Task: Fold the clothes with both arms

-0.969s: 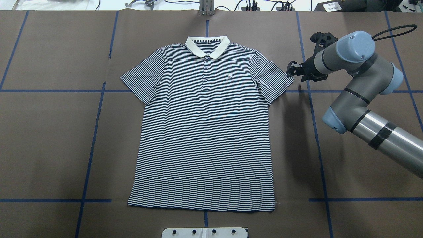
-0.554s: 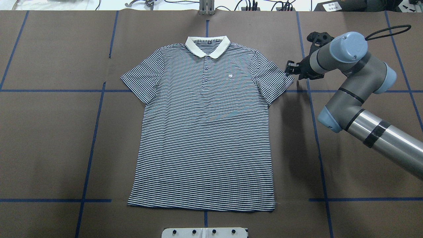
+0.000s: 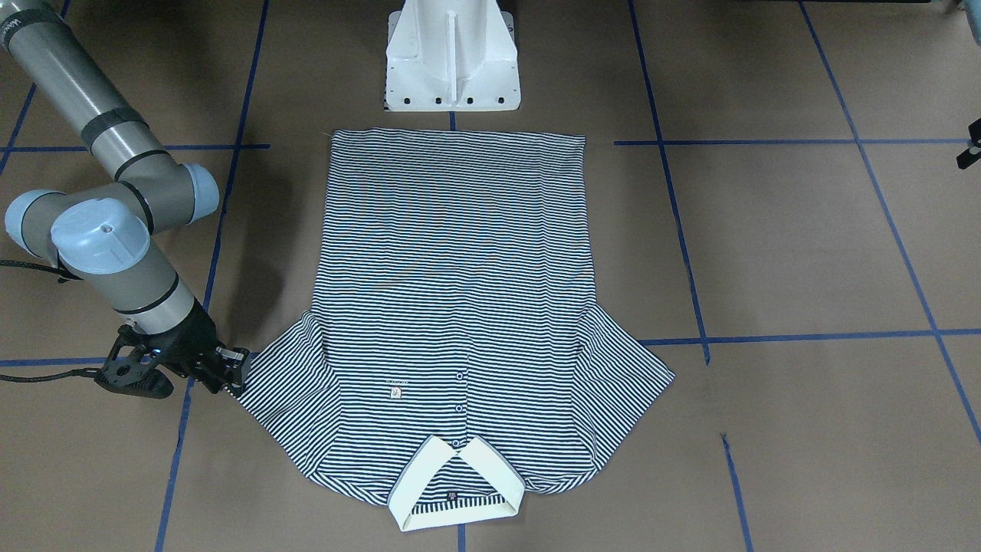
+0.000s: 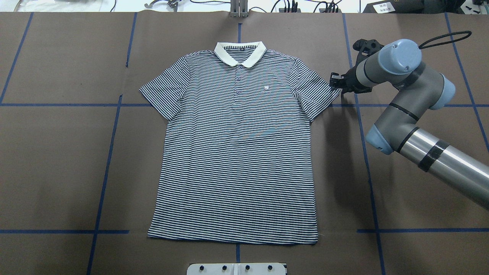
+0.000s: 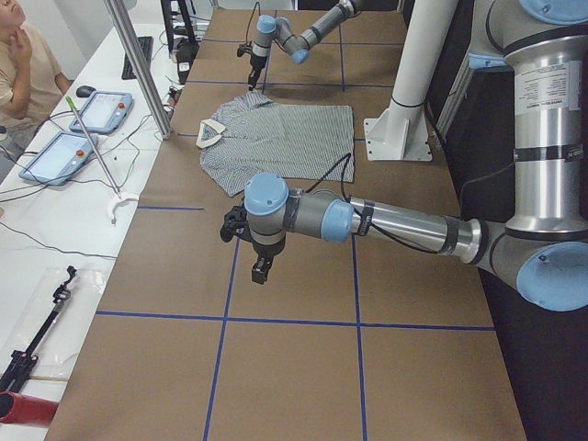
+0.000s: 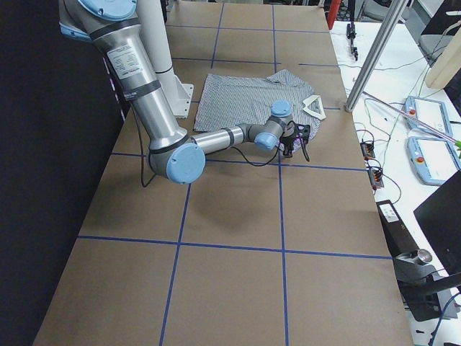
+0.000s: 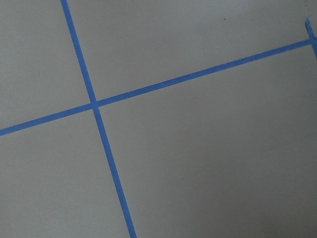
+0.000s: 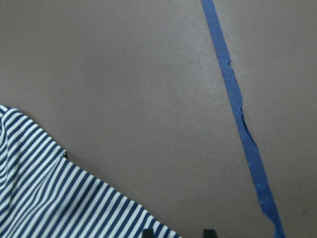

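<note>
Two right gripper (image 4: 334, 81) fingertips (image 8: 147, 234) stand slightly apart, holding nothing, at the sleeve tip of the striped polo shirt (image 4: 237, 160). It lies flat, hem nearest the white pedestal base (image 3: 452, 54), collar farthest. The left gripper (image 5: 261, 269) stands wide open, well above the table. The chest logo (image 4: 266, 89) is too small to read.

You've got open brown table (image 4: 57, 164) all along the left of the shirt (image 4: 237, 152). The right arm (image 4: 405, 110) crowds the other sleeve, and the white base (image 3: 452, 54) sits by the hem.
</note>
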Controlling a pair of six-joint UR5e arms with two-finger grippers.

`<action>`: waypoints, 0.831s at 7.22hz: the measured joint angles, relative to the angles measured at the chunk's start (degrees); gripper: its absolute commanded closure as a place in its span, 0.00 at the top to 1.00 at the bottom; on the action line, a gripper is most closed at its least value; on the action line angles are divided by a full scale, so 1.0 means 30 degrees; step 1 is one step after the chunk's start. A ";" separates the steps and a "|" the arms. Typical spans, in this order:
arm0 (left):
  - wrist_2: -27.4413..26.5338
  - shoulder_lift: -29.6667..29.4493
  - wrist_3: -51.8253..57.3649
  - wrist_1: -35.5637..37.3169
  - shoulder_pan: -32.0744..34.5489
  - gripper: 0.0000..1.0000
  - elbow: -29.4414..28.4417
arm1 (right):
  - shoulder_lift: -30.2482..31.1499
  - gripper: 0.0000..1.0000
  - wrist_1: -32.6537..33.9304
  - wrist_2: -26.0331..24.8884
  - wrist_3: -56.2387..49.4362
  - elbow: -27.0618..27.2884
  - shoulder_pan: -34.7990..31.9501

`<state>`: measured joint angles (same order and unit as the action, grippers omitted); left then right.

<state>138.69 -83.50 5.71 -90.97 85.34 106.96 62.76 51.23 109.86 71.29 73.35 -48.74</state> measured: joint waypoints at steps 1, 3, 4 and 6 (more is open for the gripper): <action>0.0000 0.0001 0.0001 0.0000 0.0000 1.00 0.0000 | -0.0001 0.00 -0.0023 0.0009 0.0041 0.0010 0.0012; 0.0019 0.0002 -0.0018 0.0000 0.0000 1.00 0.0010 | -0.0394 0.00 0.0014 0.0069 0.0166 0.0069 0.0013; 0.0034 0.0002 -0.0032 -0.0001 0.0000 1.00 0.0020 | -0.0754 0.00 0.0056 0.0129 0.0411 0.0088 0.0027; 0.0054 0.0002 -0.0062 0.0000 0.0000 1.00 0.0121 | -0.2098 0.00 0.0206 0.0118 0.2462 -0.0098 0.0545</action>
<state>138.85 -83.50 5.53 -90.97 85.34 107.33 56.47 51.85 110.21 78.68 73.06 -47.10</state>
